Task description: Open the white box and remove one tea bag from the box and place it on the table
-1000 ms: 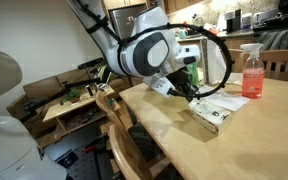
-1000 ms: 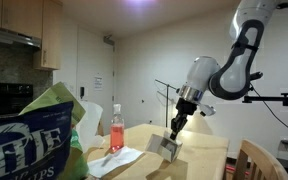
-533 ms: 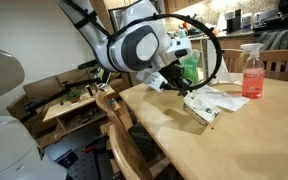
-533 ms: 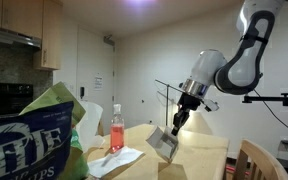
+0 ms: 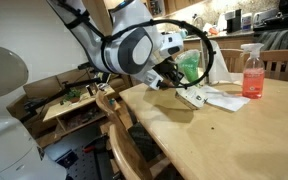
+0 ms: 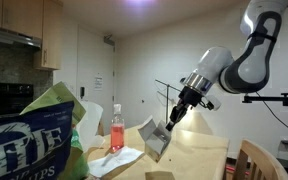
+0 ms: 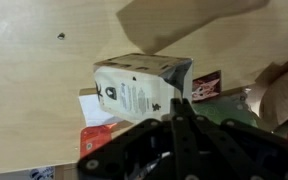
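White cardboard with faint grey-green print: the white box [image 6: 154, 140] hung tilted in an exterior view. Its upper end was pinched by the robot's hand [image 6: 171, 119] and its lower end sat close over the pale wooden tabletop [image 6: 199, 162]. Whether that lower end touched the wood could not be told. In the wrist view, a printed face of the box with a small dark emblem was turned toward the camera. The dark fingers [image 7: 181, 127] were drawn narrowly together, closed on the box's near edge. The top flaps were open.

Flat white paper sheets [image 5: 224, 98] lay on the tabletop just beside the box. Behind the sheets, an upright spray bottle [image 5: 251, 72] of pink liquid with a white trigger head stood near the far edge. A green bag [image 5: 190, 66] showed behind the hand. A small dark speck [image 5: 212, 127] sat on the bare wood nearer the camera.

A wooden chair [image 5: 112, 112] was drawn up to the tabletop's near edge. Farther off was a low wooden bench [image 5: 69, 100] heaped with clutter. In an exterior view, a crisp bag [image 6: 34, 135] in blue, white and green filled the foreground, out of focus.
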Robot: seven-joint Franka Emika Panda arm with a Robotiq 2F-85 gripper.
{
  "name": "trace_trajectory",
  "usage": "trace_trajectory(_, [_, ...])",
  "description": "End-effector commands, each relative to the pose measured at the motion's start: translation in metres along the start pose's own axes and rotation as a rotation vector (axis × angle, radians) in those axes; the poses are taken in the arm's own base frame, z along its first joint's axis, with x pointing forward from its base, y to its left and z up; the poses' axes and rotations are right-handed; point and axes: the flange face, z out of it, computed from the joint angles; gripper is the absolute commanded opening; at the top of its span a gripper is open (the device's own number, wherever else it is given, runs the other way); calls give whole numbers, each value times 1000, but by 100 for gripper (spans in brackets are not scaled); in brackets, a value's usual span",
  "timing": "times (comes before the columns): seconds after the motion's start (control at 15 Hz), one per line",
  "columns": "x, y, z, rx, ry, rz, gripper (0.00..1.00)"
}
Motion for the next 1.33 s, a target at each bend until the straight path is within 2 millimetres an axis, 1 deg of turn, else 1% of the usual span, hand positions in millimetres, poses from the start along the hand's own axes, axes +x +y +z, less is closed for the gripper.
trace_trajectory(0.0, [-6,18,11,109,-4,28,0])
trace_trajectory(0.33, [-19,38,22,231,-88,86,0])
trace_trajectory(0.47, [-20,48,25,235,-129,123,0])
trace_trajectory(0.53, [-22,49,25,233,-144,141,0])
trace_trajectory(0.73, [-18,64,23,226,-143,195,0])
trace_trajectory(1.0, [-15,66,20,171,-143,245,0])
trace_trajectory(1.07, [-14,66,19,143,-140,267,9])
trace_trajectory(1.13, [-12,66,16,107,-136,279,28])
trace_trajectory(1.27, [-9,65,11,49,-131,291,40])
